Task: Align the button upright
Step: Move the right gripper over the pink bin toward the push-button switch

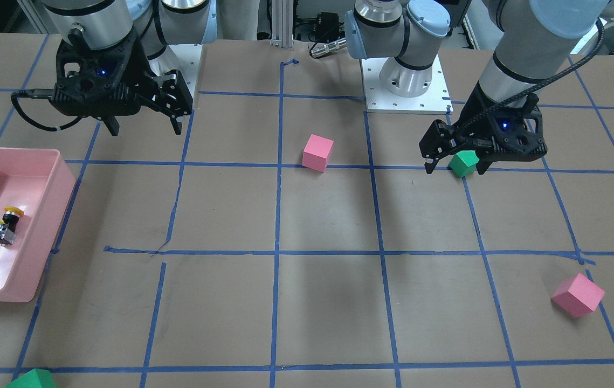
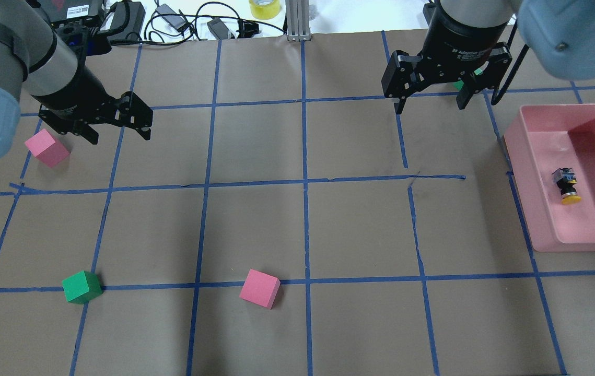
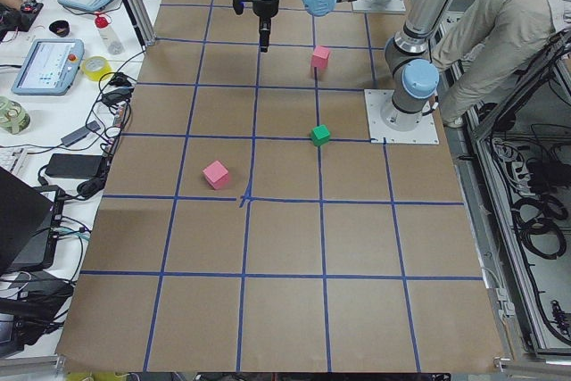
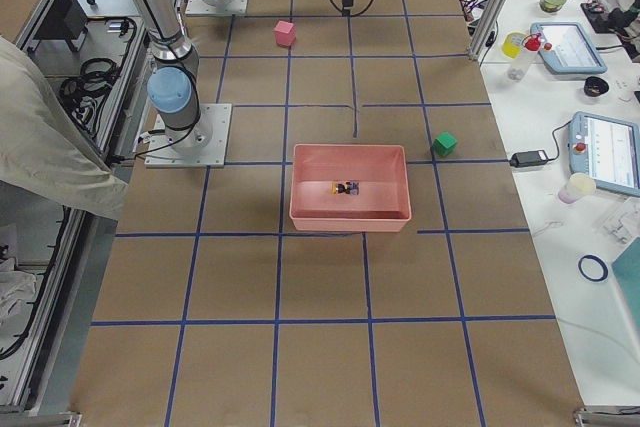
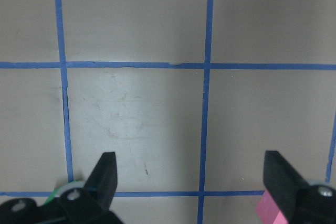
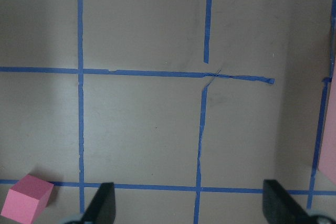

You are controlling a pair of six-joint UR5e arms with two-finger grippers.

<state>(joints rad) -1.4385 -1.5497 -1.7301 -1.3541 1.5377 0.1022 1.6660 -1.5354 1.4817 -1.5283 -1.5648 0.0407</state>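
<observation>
On the left side, the left gripper [image 2: 119, 137] hangs wide open and empty. Next, the right gripper [image 2: 429, 107] is wide open too, ready to grab. Far right, the button [image 2: 566, 185] lies on its side in the pink tub [image 2: 574, 106], so it needs standing up

Table [image 2: 255, 219]: brown paper cover, gridded in blue tape [image 2: 305, 209].
Aluminium post [image 2: 293, 18]: top centre of the overhead view, with black cables [image 2: 193, 21] and a yellow tape roll [image 2: 264, 8] to its left.
White side bench [image 4: 560, 117]: right edge of the exterior right view, bearing tablets [image 4: 610, 152].
</observation>
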